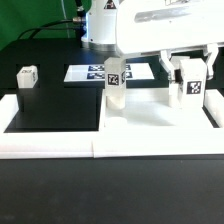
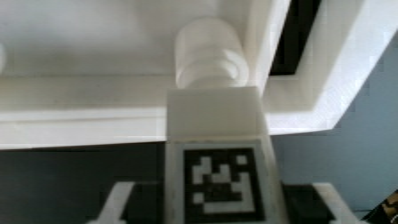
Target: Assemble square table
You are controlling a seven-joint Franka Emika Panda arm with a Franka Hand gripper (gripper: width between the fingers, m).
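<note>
The white square plate (image 1: 150, 118) lies flat at the exterior view's right, against the border rails. One white tagged leg (image 1: 113, 85) stands upright at the plate's left corner. My gripper (image 1: 190, 72) hangs over the plate's right side and is shut on a second tagged leg (image 1: 191, 90), held upright. In the wrist view this leg (image 2: 221, 150) fills the middle between my fingers (image 2: 128, 200), its rounded end pointing at the plate (image 2: 89, 90). A third small leg (image 1: 27, 76) lies on the black table at the left. The fourth leg is out of view.
White border rails (image 1: 60, 142) run along the front and the left of the work area. The marker board (image 1: 90, 72) lies flat at the back, behind the standing leg. The arm's base (image 1: 100, 20) stands at the back.
</note>
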